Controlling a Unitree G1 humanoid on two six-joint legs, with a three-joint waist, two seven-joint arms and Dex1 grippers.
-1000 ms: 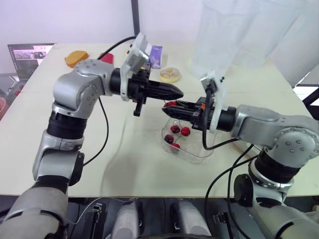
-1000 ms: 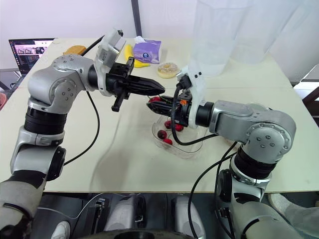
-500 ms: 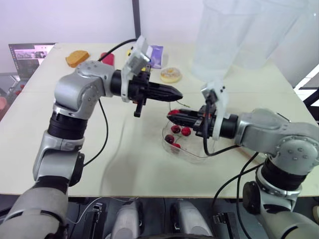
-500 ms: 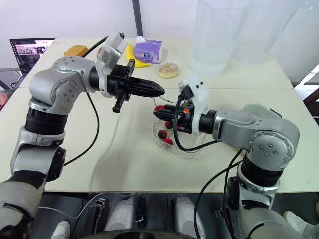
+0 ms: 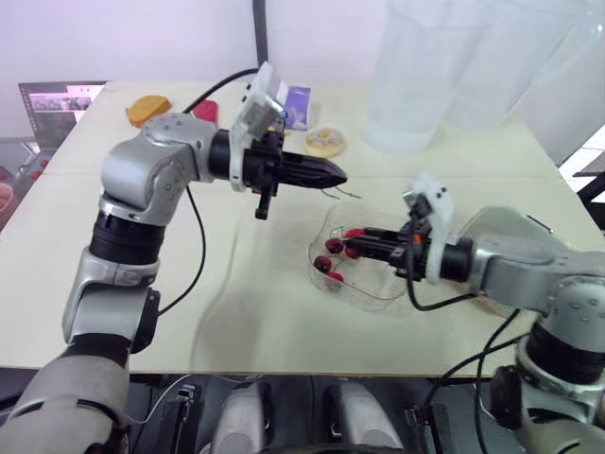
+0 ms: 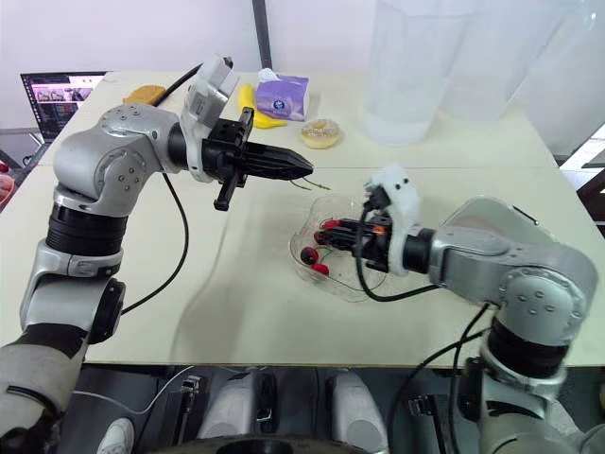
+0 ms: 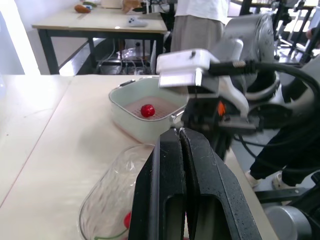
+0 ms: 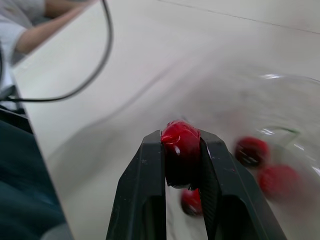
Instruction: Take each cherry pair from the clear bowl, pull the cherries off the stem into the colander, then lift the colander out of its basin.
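Observation:
My right gripper (image 5: 352, 238) is shut on a red cherry (image 8: 181, 142), held low over the clear bowl (image 5: 376, 289). Several dark red cherries (image 5: 328, 258) lie in the bowl's left part. Up and to the left, above the table, my left gripper (image 5: 341, 175) is shut, and a thin green stem (image 6: 314, 184) trails from its tip. The two grippers are apart. In the left wrist view, a pale green basin with a colander (image 7: 131, 116) stands past the bowl, with one cherry (image 7: 146, 110) in it.
A doughnut (image 5: 326, 142), a purple tissue pack (image 5: 295, 102), a banana (image 6: 248, 102) and an orange bun (image 5: 148, 109) lie at the table's far side. A laptop (image 5: 55, 99) stands far left. Tall clear containers (image 5: 425, 76) rise at the back right.
My right gripper has drawn back to the right and down over the bowl with the cherry, away from the left gripper. The stem stays at the left gripper, which has barely moved.

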